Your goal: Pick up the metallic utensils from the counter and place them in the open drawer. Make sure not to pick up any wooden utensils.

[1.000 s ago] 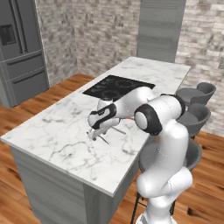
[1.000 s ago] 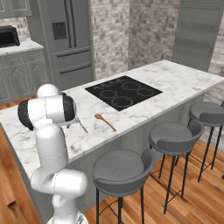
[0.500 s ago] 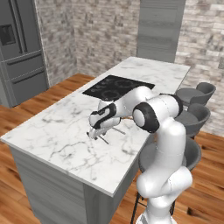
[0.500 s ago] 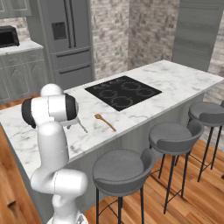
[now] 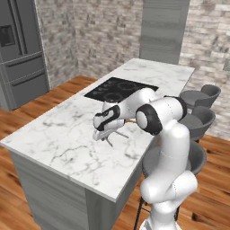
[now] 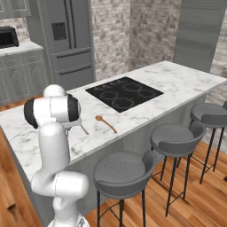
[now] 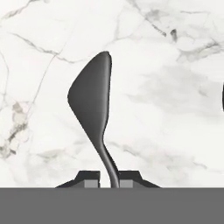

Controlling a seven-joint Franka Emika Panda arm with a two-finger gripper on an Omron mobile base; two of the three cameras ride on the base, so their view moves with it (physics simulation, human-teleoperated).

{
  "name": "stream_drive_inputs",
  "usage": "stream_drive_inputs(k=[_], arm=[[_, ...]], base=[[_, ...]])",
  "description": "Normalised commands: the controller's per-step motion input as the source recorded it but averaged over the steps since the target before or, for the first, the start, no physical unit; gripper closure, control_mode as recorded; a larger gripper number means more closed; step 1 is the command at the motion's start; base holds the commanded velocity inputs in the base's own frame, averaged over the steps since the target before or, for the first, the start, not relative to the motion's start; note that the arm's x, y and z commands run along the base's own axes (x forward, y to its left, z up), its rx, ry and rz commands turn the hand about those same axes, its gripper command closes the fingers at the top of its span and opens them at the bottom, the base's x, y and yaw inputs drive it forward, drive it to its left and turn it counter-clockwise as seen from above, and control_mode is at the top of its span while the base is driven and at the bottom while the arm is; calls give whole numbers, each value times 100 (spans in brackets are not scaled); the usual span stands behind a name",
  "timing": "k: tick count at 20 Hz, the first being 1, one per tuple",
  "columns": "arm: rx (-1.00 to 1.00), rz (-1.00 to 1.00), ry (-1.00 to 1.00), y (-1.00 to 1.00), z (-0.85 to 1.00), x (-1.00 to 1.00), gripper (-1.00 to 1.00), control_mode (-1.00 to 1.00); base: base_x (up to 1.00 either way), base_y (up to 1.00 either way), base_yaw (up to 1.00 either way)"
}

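Note:
A metallic spoon [image 7: 92, 98] lies on the white marble counter [image 7: 166, 52], its round bowl pointing away from the hand. My gripper [image 7: 109, 180] is around the spoon's thin handle, a fingertip [image 7: 90, 180] close to each side. In the left base view the gripper [image 5: 104, 134] is low over the counter [image 5: 58, 139], near its front edge, with the slim utensil [image 5: 111, 140] under it. The orange-brown wooden spoon [image 6: 105, 123] lies apart, to the right of the silver handle [image 6: 82, 129]. The drawer is out of view.
A black cooktop [image 5: 120, 89] is set into the counter behind the gripper. Grey bar stools [image 6: 124, 170] line the counter's near side. A tall fridge [image 6: 71, 35] stands at the back. A dark sliver [image 7: 222, 97] shows at the hand view's right edge.
The jaws have narrowed from wide open around the spoon's handle. The arm has hardly moved.

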Motion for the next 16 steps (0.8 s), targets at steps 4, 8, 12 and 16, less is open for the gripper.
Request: stream_drive_inputs(k=[4, 8, 12, 16], arm=[[0, -1, 0, 7, -1, -26, 100, -100], [0, -9, -7, 0, 34, -77, 100, -100], [0, -11, -10, 0, 54, -94, 100, -100], [0, -10, -11, -2, 58, -91, 100, -100]], base=[[0, 0, 0], [0, 0, 0], [0, 0, 0], [0, 0, 0]])
